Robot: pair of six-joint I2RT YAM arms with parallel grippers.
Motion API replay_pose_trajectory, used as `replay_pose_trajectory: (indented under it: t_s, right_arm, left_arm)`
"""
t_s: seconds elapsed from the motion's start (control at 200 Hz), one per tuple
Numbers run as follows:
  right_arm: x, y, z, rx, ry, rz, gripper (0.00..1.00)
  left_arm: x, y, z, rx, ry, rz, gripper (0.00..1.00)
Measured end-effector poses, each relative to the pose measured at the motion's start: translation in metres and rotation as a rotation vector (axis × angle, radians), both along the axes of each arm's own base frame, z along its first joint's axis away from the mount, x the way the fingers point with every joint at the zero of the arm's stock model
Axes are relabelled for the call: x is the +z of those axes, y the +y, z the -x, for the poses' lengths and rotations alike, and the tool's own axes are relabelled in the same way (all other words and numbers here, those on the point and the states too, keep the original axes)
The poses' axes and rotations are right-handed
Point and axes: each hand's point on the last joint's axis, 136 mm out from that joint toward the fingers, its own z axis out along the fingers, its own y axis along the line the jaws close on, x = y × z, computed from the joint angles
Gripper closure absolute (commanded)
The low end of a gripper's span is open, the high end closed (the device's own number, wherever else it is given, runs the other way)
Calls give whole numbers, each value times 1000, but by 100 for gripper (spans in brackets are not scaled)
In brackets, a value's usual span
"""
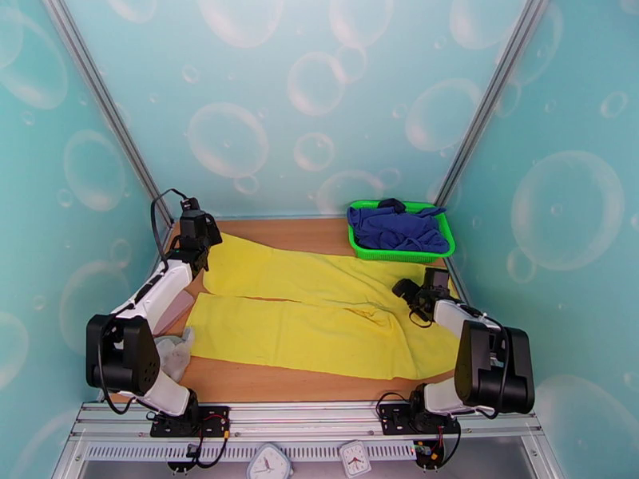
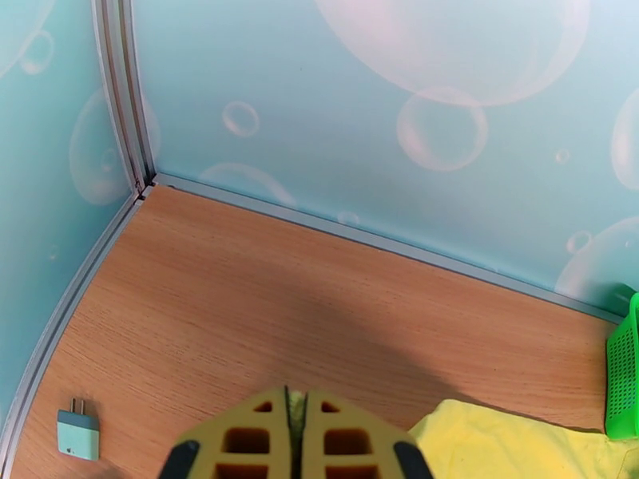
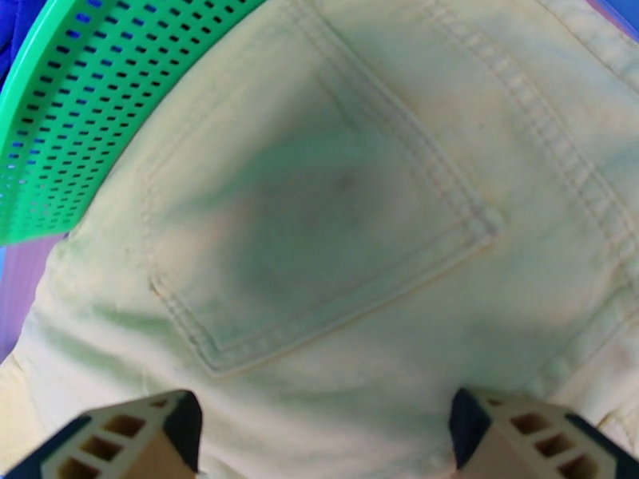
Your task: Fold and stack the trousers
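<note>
Though spread flat, trousers (image 1: 319,313) in left fingers (image 2: 248,429).

Bright, even light fills the top view, and shadows there are faint. In the left wrist view a broad soft shadow darkens the surface (image 2: 335,329) ahead of the blurred left end effector (image 2: 296,402). In the right wrist view the trousers (image 3: 335,201) look soft-focused, with a murky greenish shadow.
</note>
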Motion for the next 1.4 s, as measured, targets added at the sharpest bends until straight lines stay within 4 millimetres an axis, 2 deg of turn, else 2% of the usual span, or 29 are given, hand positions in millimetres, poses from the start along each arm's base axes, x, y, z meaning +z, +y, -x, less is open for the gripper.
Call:
replay_pose_trajectory:
  t_s: [0.31, 0.475, 0.545, 0.615, 0.72, 0.82, 0.895, 0.995, 1.1, 1.185, 1.4]
  right_arm:
    - [2, -29, 39, -151, -42, -44, 15]
    - [12, -29, 59, -179, -37, -34, 14]
    - [28, -30, 60, -179, -76, -15, 13]
    - [52, -33, 57, -178, -129, 26, 12]
    - [96, -46, 38, -163, -207, 103, 11]
    - [114, -60, 16, -147, -225, 128, 12]
    - [106, -77, 4, -157, -199, 102, 13]
    - [77, -99, 2, -199, -141, 56, 14]
    - [55, -107, 2, -218, -89, 38, 17]
    - [53, -115, -5, -230, -77, 49, 25]
    - [66, -151, -34, -290, -102, 135, 25]
  left_arm:
    - [-12, 29, 10, 67, 0, 34, 100]
    - [-9, 34, 11, 74, -20, 48, 100]
    - [-8, 32, 10, 64, -25, 57, 100]
    - [-7, 29, 9, 51, -28, 67, 100]
    - [-8, 26, 9, 34, -27, 76, 100]
    - [-8, 25, 9, 25, -26, 80, 100]
    - [-8, 24, 8, 22, -26, 81, 100]
    - [-8, 24, 8, 21, -27, 82, 100]
    - [-7, 24, 8, 21, -33, 81, 100]
    - [-8, 24, 7, 21, -31, 81, 100]
    - [-11, 24, 6, 21, -25, 80, 100]
